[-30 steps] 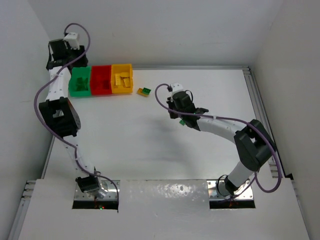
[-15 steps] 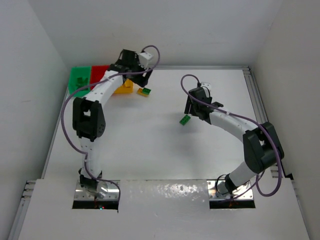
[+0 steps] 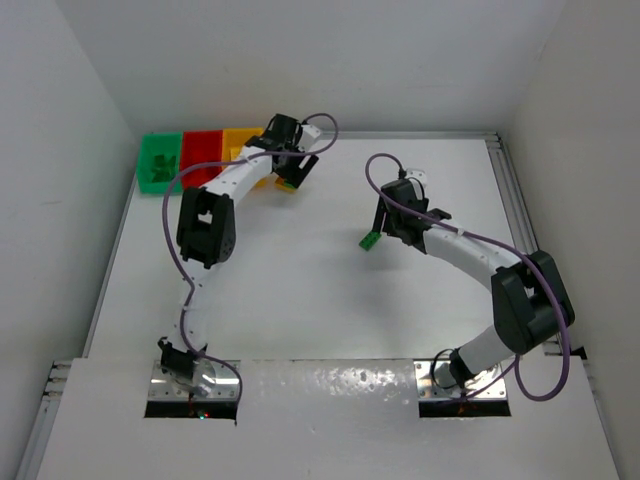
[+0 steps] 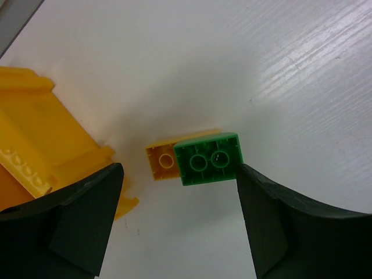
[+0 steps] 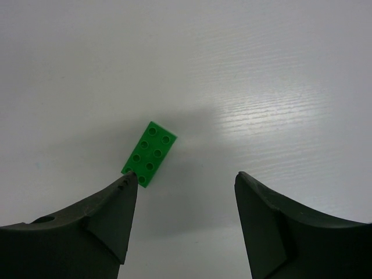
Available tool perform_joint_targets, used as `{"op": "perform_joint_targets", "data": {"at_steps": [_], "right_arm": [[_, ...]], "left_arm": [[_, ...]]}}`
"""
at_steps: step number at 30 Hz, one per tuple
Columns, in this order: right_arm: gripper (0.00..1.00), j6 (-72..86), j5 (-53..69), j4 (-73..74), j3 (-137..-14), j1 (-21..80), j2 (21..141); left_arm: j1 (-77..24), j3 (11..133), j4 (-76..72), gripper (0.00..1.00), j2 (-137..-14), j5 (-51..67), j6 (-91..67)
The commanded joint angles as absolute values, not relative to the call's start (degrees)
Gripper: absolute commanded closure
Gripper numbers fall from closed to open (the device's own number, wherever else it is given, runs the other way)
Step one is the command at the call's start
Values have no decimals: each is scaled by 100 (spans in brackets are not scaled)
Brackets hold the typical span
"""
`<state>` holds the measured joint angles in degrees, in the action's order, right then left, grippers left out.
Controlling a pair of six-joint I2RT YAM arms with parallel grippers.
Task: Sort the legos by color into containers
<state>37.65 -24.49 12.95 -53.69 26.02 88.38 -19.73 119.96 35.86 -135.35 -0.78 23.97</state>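
Mid-tabletop (image 3: 300, 300), the right fingers (image 5: 110, 209) stand apart above a flat green lego (image 5: 149, 153). Near the far edge, the left fingers (image 4: 75, 221) stand apart either side of a blocky green lego (image 4: 209, 160) touching a yellow lego (image 4: 163, 163), just beside the yellow container (image 4: 35, 139). The red container (image 3: 200, 155) and green container (image 3: 158, 165) adjoin it toward the far left corner.

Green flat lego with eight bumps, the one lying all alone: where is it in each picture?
Top external: the green flat lego lies near the middle of the white table.
Left wrist: not in it; the green brick there is another one, beside a yellow brick.
Right wrist: left of centre, under the open right gripper.
Shared landmark: the right gripper above it, in both views that show it.
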Motion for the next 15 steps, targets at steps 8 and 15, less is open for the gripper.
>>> {"op": "perform_joint_targets", "data": {"at_steps": [8,15], "right_arm": [[33,3639,-2549,1125,-5370,2619,8692],[33,3577,-2522,1108,-5344,2610,8684]], "left_arm": [[-2127,12111,3498,32,-13702,-124,2294],[-2127,12155,3516,26,-13728,158,1960]]}}
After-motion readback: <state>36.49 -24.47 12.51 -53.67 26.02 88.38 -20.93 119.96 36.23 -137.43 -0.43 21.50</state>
